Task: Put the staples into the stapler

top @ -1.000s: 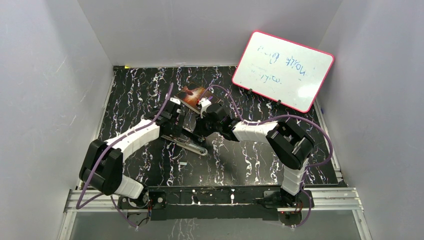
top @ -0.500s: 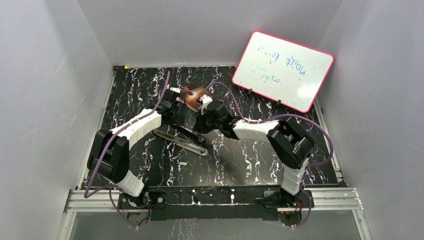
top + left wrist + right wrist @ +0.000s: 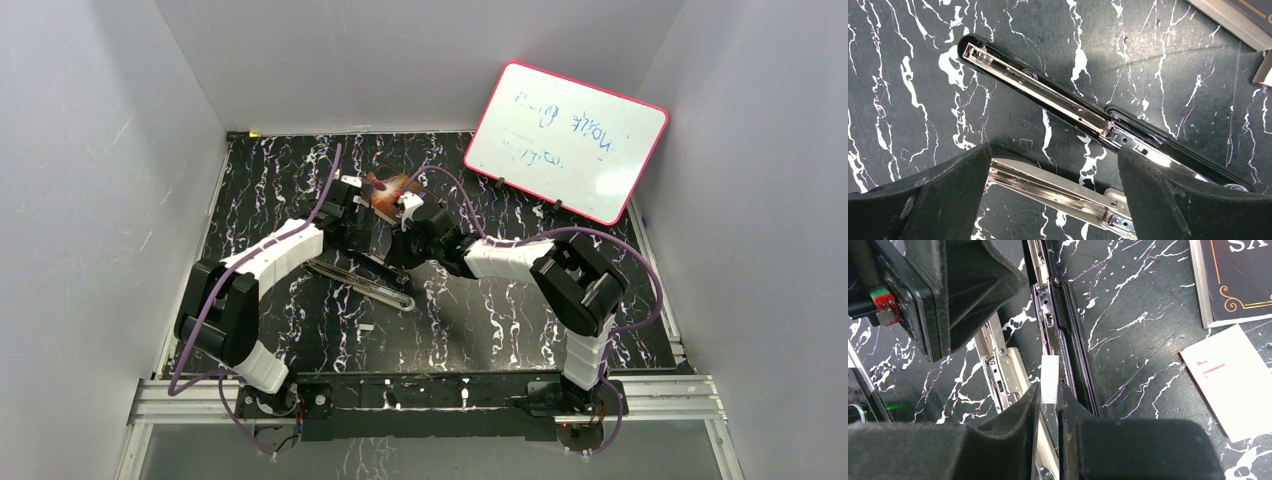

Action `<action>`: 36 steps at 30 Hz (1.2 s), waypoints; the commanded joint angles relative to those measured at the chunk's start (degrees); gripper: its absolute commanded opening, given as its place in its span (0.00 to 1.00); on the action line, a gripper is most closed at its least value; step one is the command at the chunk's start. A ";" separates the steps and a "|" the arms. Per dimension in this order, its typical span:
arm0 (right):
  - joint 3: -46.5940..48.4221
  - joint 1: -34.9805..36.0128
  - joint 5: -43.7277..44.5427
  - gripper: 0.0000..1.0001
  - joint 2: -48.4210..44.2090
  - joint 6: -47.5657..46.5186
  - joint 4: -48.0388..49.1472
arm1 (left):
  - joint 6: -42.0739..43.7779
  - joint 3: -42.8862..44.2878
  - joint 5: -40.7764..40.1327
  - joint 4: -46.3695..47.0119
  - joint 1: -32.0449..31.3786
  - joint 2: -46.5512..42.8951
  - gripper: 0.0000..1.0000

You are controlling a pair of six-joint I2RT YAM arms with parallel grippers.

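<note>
The stapler (image 3: 365,285) lies opened flat on the black marbled table. In the left wrist view its black arm (image 3: 1108,122) runs diagonally, and a second, beige stapler (image 3: 1058,190) lies below it. My left gripper (image 3: 1055,195) hangs open above the beige stapler, with one finger on each side and nothing held. My right gripper (image 3: 1048,405) is shut on a short silver strip of staples (image 3: 1049,379). The strip points down over the black stapler's channel. From above, both grippers (image 3: 350,228) (image 3: 397,255) meet over the stapler's hinge end.
A white-and-red staple box (image 3: 1233,375) and a dark book (image 3: 1235,275) lie to the right of the stapler. A pink-framed whiteboard (image 3: 565,140) leans at the back right. White walls enclose the table on three sides.
My left arm has moved slightly toward the far side, with its gripper staying open. The right gripper has barely moved and still holds the strip.
</note>
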 commanded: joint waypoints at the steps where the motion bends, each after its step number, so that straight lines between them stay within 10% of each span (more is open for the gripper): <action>1: 3.05 -0.38 -1.64 0.00 0.54 0.97 1.63 | 0.76 -0.84 -0.08 0.04 -0.42 -1.45 0.97; 36: 6.43 -0.34 2.60 0.00 2.78 -1.79 -6.19 | 2.13 -1.47 -1.85 0.29 -2.22 -2.32 0.98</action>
